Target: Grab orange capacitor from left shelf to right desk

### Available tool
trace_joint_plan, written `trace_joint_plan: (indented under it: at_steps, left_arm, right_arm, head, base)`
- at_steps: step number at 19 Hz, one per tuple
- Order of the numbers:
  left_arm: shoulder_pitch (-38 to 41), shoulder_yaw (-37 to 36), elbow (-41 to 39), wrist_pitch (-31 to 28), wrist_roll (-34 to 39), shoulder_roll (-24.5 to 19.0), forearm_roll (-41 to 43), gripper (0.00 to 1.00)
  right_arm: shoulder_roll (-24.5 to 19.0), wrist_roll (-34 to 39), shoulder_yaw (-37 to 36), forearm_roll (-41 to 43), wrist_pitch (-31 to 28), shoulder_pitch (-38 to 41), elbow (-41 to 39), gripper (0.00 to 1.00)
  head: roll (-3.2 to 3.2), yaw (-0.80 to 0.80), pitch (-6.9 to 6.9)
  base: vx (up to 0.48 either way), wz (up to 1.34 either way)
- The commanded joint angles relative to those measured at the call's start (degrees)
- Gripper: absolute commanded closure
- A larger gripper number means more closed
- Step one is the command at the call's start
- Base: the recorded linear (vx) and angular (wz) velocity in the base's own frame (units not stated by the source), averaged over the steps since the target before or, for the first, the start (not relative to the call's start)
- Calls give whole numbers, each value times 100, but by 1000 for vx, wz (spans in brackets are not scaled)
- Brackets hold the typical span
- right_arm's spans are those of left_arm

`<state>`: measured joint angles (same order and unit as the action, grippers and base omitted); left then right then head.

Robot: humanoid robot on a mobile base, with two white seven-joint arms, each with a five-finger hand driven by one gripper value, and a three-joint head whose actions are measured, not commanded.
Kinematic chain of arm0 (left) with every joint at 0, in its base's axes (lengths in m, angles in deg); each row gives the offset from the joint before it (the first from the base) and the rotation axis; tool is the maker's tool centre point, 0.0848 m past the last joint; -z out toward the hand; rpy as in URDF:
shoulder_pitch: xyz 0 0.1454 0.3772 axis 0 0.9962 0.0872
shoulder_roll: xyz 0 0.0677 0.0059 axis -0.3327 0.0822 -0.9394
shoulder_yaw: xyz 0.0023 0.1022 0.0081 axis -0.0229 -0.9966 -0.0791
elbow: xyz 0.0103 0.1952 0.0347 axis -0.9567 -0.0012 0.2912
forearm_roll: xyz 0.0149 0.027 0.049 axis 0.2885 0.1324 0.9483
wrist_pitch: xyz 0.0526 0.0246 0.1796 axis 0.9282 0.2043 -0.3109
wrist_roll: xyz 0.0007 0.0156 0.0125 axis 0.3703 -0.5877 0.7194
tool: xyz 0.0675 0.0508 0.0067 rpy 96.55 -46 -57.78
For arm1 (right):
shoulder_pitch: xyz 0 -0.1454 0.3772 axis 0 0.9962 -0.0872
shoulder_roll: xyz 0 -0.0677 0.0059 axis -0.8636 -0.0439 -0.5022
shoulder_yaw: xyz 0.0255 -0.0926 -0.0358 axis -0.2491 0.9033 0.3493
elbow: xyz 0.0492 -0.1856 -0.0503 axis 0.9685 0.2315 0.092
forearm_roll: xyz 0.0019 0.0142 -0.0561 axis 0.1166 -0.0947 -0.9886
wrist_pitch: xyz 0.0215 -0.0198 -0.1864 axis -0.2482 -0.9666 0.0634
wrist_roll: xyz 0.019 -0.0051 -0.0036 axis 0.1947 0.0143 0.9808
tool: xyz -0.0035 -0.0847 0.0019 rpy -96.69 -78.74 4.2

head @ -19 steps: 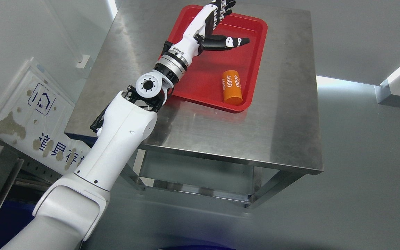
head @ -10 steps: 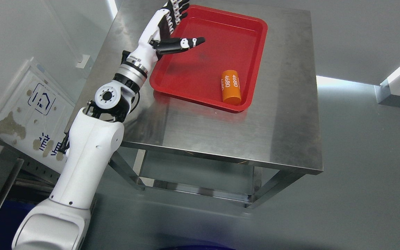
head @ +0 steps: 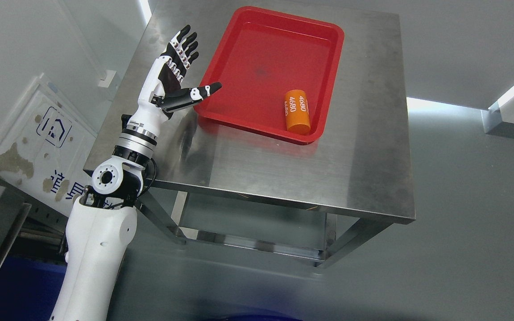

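One orange capacitor (head: 297,111), one red tray (head: 257,58), one steel table (head: 283,169) and one robot hand are seen in the head view. The capacitor is a short cylinder laid on its side inside the tray, in the tray's near right corner, close against the right wall and just short of the near rim. Its long axis runs roughly from the far side of the table toward the near side, tilted only slightly, with one round end face turned toward the near rim. White numerals are printed along its side in two rows.

The tray is placed on the far half of the table top, its long side running away from the camera. Apart from the capacitor, only bare red floor is shown inside it.

The left hand (head: 170,78) is raised over the left part of the table, beside the tray's left wall. Its four fingers (head: 184,44) are held straight and close together, pointed away from the camera, while the thumb (head: 194,94) is stretched out sideways toward the tray, its tip over the tray's near left corner. Nothing is held in the hand. The left arm (head: 101,232) is brought in from the lower left, past the table's near left corner.

The capacitor lies to the right of the hand, well apart from it, with most of the tray's width between thumb tip and cylinder. No contact between the two is seen.

A white signboard (head: 43,147) with dark characters is leaned by the wall at the left.
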<state>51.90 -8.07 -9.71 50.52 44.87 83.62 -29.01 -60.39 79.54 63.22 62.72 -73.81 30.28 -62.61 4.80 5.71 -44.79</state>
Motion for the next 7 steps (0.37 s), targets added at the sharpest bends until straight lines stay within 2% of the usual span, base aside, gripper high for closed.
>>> trace_joint_plan:
  at_steps: [1,7]
  left_arm:
    - [398,587,-745,44,-14,-19,5,0]
    - [504,543,-745,44,-14,-10,5,0]
  right_arm:
    - [100,-3,-70,0,3,193,-132,0]
    - [100,-3,-62,0,3,193,-132,0]
  head:
    - [0,0,0]
    - [0,0,0]
  base:
    - [0,0]
    - [0,0]
